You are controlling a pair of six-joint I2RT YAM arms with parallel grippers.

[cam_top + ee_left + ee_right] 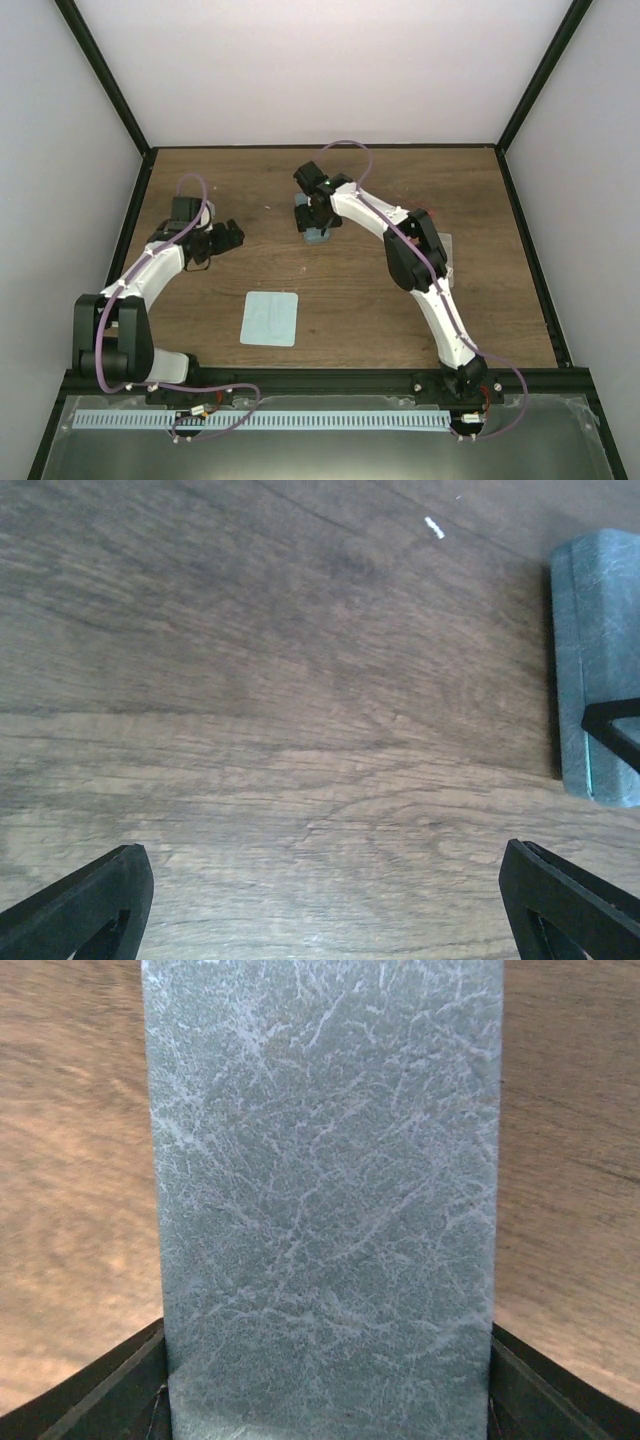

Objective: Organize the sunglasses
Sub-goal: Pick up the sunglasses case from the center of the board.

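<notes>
No sunglasses show in any view. A blue-grey oblong case (317, 238) lies closed on the wooden table at the back centre. My right gripper (316, 216) reaches down over it. In the right wrist view the case (320, 1160) fills the space between the black fingers (120, 1390), which press against both of its long sides. My left gripper (230, 238) hovers at the left of the table, open, with only bare wood between its fingers (325, 865). The case's end (600, 650) shows at the right edge of the left wrist view.
A pale teal square cloth (271, 318) lies flat near the front centre. Another pale patch (447, 248) shows beside the right arm's elbow, mostly hidden by it. Black frame posts and white walls border the table (200, 180).
</notes>
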